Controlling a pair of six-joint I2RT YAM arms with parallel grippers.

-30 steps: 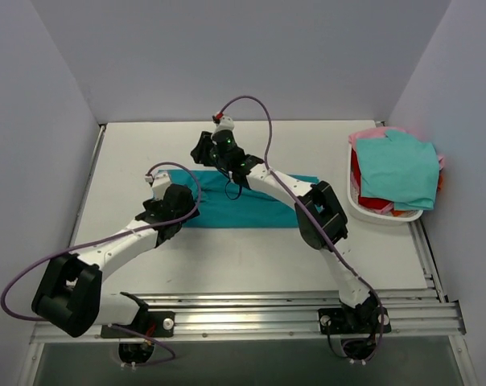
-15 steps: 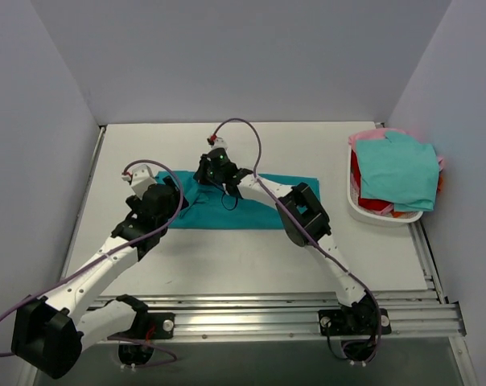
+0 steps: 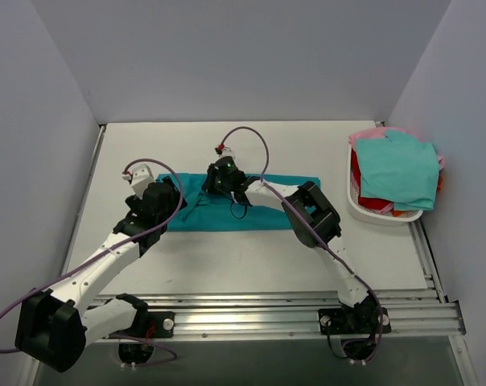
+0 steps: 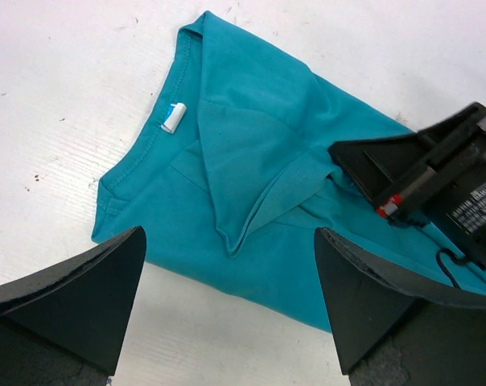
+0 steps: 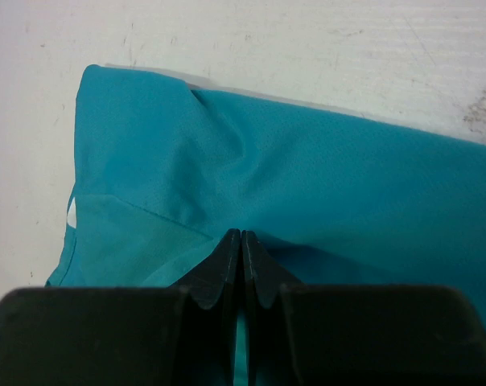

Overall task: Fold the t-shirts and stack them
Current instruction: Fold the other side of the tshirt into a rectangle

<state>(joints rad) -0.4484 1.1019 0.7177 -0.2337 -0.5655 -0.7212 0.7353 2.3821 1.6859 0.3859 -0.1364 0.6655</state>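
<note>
The deep teal-blue t-shirt [image 3: 267, 211] lies folded into a long band across the middle of the table. In the left wrist view its neck end [image 4: 227, 153] shows a white label and a folded-over flap. My left gripper [image 3: 164, 207] hovers open and empty over the shirt's near left edge; its fingers [image 4: 82, 297] frame that edge. My right gripper [image 3: 213, 185] is low on the shirt's left part, and its jaws [image 5: 241, 235] are shut on a raised fold of the teal cloth [image 5: 323, 185]. It also shows in the left wrist view [image 4: 436, 185].
A white plastic basket [image 3: 362, 211] stands at the right edge, holding an aqua-green shirt [image 3: 400, 169] on top of red [image 3: 370, 202] and pink [image 3: 364, 134] ones. Grey walls close in the left, back and right. A metal rail runs along the near edge.
My right gripper has come down and nearer along the shirt, drawing a fold of cloth with it. My left arm swung left and now holds near the shirt's left end.
</note>
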